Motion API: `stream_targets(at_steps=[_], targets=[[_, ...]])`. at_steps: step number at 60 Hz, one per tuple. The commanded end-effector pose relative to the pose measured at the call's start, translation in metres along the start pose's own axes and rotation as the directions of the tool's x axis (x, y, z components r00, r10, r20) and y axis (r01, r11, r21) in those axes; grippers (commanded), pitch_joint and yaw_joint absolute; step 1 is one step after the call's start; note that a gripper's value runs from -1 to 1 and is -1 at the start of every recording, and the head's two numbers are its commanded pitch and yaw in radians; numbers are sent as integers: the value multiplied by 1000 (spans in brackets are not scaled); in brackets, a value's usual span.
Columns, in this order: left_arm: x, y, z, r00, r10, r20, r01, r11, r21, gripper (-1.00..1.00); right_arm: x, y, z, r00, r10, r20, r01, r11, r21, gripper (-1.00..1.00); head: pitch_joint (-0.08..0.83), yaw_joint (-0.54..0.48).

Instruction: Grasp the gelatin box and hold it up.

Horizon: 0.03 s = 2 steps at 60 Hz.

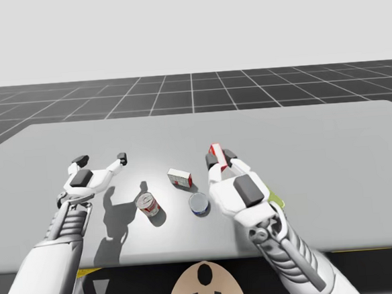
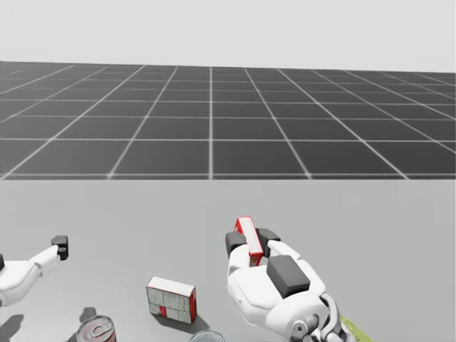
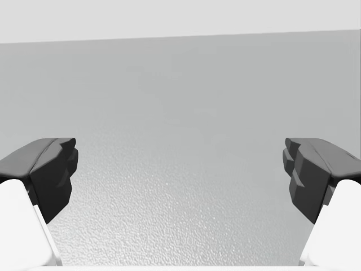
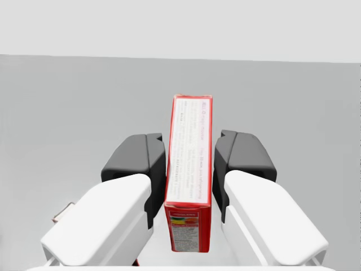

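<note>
A thin red box with white print point(image 4: 189, 164) stands on edge between the dark pads of my right gripper point(image 4: 189, 169), which is shut on it from both sides. The high view has that red box point(image 1: 215, 150) sticking out ahead of my right gripper point(image 1: 220, 157), right of the table's middle. In the head view the red box point(image 2: 249, 236) points away from me in the right gripper point(image 2: 249, 244). My left gripper point(image 1: 101, 159) hovers open at the left, its fingers point(image 3: 51, 169) wide apart with bare table between them.
A small white-and-red box point(image 1: 179, 178) lies on the grey table point(image 1: 316, 138) between my arms. Nearer me are a red-and-white can point(image 1: 147, 204) standing upright and a blue can point(image 1: 198, 204). A yellow-green object point(image 1: 275, 197) peeks out beside my right wrist.
</note>
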Motion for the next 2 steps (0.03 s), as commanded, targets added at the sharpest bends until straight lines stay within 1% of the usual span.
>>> stream_targets(at_steps=[1, 2], targets=[[1, 0, 0, 1000, 1, 3, -1, 1000, -1, -1000, 67, 20, 9, 991, 0, 136, -6, 999, 40, 1000, 272, -50], [1, 0, 0, 1000, 1, 3, -1, 1000, -1, -1000, 74, 21, 11, 988, 6, 153, -12, 999, 42, 1000, 271, -50]])
